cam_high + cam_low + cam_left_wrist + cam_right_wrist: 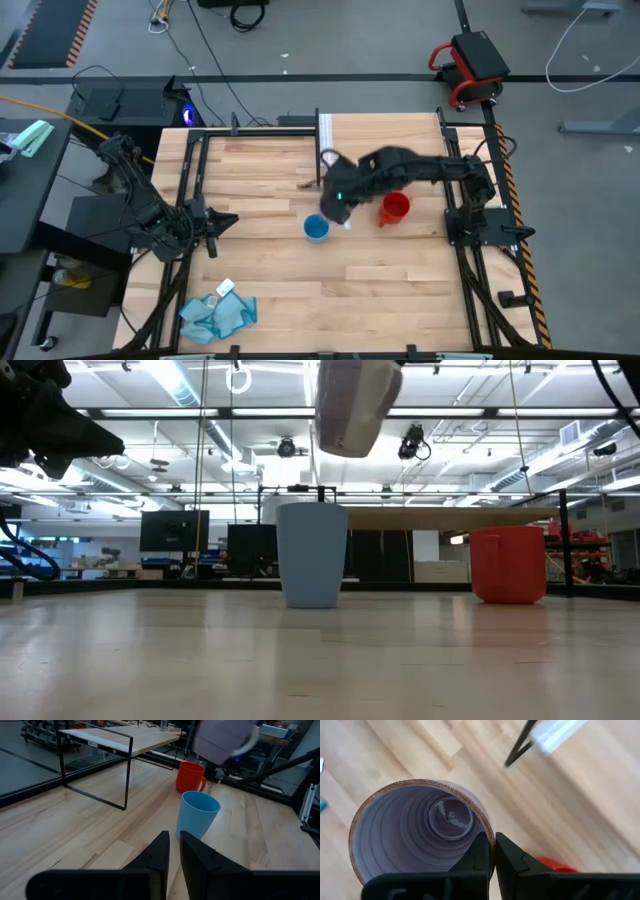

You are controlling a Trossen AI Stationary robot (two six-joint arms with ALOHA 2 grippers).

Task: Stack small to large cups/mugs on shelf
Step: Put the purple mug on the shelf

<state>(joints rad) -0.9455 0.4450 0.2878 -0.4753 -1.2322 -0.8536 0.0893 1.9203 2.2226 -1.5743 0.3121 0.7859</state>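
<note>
Mid-table, a cup stands left of the handled mug; the shelf is behind both.

Right pincer pinches the purple cup rim above the tabletop
</note>
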